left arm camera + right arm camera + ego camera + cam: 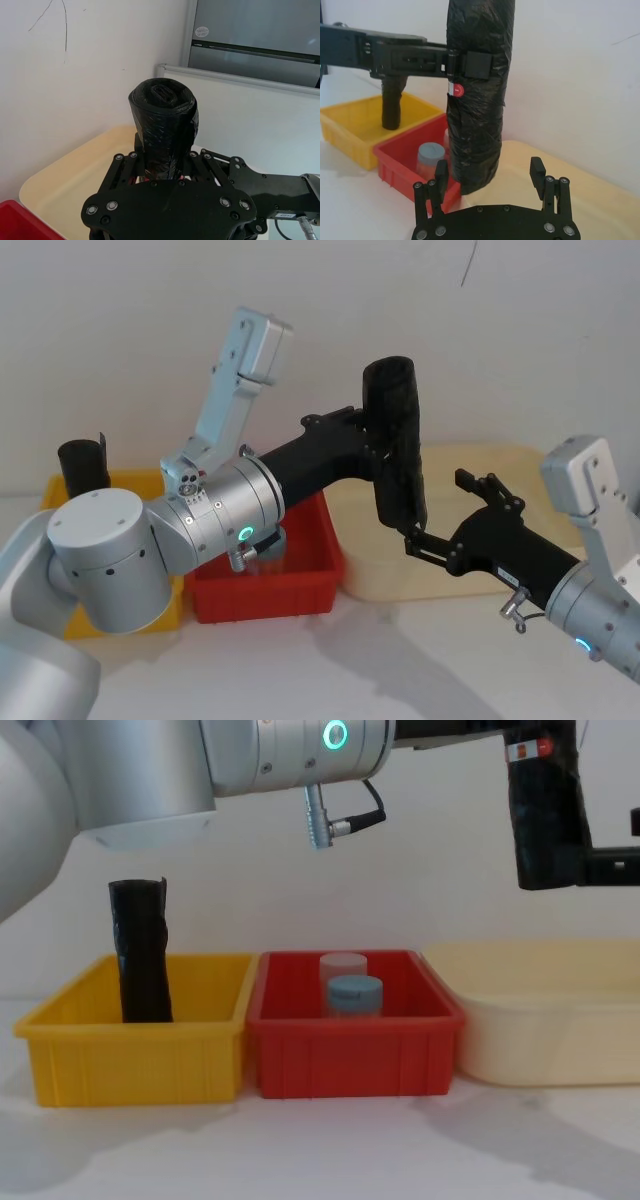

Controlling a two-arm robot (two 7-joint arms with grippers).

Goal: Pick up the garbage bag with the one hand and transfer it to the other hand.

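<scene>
The grippers work above a white table [330, 1150], with a plain white wall [120, 320] behind them. The left gripper [378, 445] is clamped around the middle of the garbage bag [392, 390] and holds it upright in the air. The right gripper [437, 508] is spread apart, with the roll's lower end between its fingers and close to one of them. The roll is glossy, wrinkled black, with a red-and-white label [456, 90] just below the left gripper's pad.

A scuffed white wall [75, 100] rises behind the white table [330, 1150].

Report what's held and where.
The left gripper clamps the garbage bag mid-length, just above its red label; right gripper open at its lower end, holding nothing.
</scene>
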